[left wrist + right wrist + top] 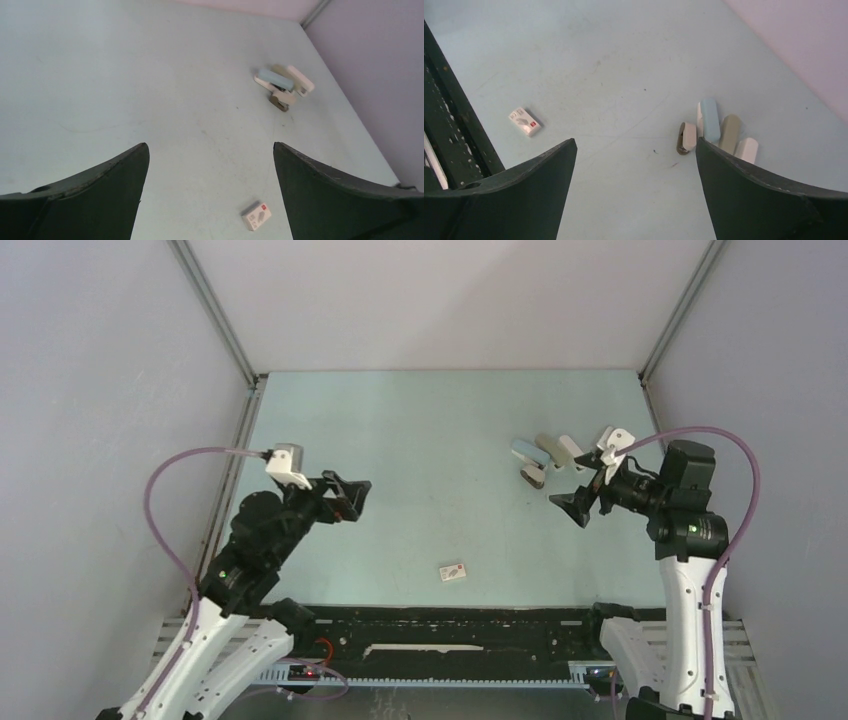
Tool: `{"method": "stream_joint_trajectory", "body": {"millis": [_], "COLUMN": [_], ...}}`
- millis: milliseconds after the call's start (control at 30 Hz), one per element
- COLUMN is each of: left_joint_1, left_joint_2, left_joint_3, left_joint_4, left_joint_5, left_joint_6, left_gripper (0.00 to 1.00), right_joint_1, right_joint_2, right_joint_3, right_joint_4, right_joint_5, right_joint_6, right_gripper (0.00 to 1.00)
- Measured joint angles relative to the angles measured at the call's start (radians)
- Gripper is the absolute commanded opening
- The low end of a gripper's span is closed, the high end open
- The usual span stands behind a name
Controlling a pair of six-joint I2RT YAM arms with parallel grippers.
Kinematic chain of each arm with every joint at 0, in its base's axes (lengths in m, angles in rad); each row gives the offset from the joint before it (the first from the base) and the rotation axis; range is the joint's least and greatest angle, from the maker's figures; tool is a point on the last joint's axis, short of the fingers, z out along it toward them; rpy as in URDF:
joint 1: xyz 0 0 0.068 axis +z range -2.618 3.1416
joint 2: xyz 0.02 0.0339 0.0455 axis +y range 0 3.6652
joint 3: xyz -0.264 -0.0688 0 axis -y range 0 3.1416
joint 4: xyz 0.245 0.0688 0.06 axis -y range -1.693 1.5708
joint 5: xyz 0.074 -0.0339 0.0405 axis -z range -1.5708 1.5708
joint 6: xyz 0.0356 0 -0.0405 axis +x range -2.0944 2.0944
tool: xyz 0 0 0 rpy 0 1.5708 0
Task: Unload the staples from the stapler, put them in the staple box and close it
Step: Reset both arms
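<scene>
Nearest the arm bases, at six o'clock on the counter (400, 420), a small white labelled box (453, 571) lies flat and alone, cardboard by its look. Further out, the left claw (353, 499) hangs at nine o'clock and the right claw (573, 508) at three. Each has its dark wedge-shaped fingers spread wide with nothing between them, so both are released.

Beyond the right claw, at about two o'clock, sits a tight cluster. Closest is a squat grey-brown item (533, 477) with a white part. Behind it lies the stapler (523, 450), a slim pale-blue bar with rounded ends, flat on the counter. At its three o'clock side are an olive-beige bar (548, 448) and a white capsule-shaped piece (570, 450), apparently touching.

The staples are not visible; presumably they sit inside the small white box. The stapler looks light, rigid and smooth-skinned, likely to skid on the matte counter. A pinch across its narrow sides at mid-length should hold, leaving the ends free for opening. A staple strip is tiny and brittle, so it may break apart
</scene>
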Motion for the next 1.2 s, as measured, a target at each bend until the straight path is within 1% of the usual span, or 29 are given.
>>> {"method": "stream_joint_trajectory", "body": {"millis": [133, 300, 367, 467, 567, 700, 933, 1200], "left_joint_1": [0.061, 0.198, 0.224, 0.249, 0.279, 0.286, 0.298, 0.307], "left_joint_2": [0.000, 0.001, -0.001, -0.021, -0.052, -0.056, -0.056, -0.056], "left_joint_3": [0.085, 0.087, 0.087, 0.080, 0.060, 0.043, 0.037, 0.037], "left_joint_4": [-0.040, -0.101, -0.111, -0.113, -0.111, -0.112, -0.112, -0.112], "left_joint_5": [-0.026, -0.068, -0.076, -0.077, -0.077, -0.065, -0.028, -0.013], "left_joint_6": [0.081, 0.175, 0.193, 0.211, 0.217, 0.218, 0.218, 0.217], "left_gripper": [1.00, 1.00, 1.00, 1.00, 1.00, 1.00, 1.00, 1.00], "right_joint_1": [-0.036, -0.093, -0.136, -0.193, -0.208, -0.198, -0.188, -0.174], "right_joint_2": [-0.006, -0.002, 0.014, 0.030, 0.032, 0.001, -0.040, -0.052], "right_joint_3": [-0.001, -0.001, -0.002, -0.024, -0.086, -0.163, -0.177, -0.222], "right_joint_4": [0.060, 0.151, 0.194, 0.290, 0.365, 0.397, 0.441, 0.520], "right_joint_5": [-0.053, -0.129, -0.156, -0.154, -0.115, -0.063, -0.040, 0.038], "right_joint_6": [0.135, 0.341, 0.443, 0.595, 0.689, 0.719, 0.724, 0.846], "right_gripper": [1.00, 1.00, 1.00, 1.00, 1.00, 1.00, 1.00, 1.00]}}
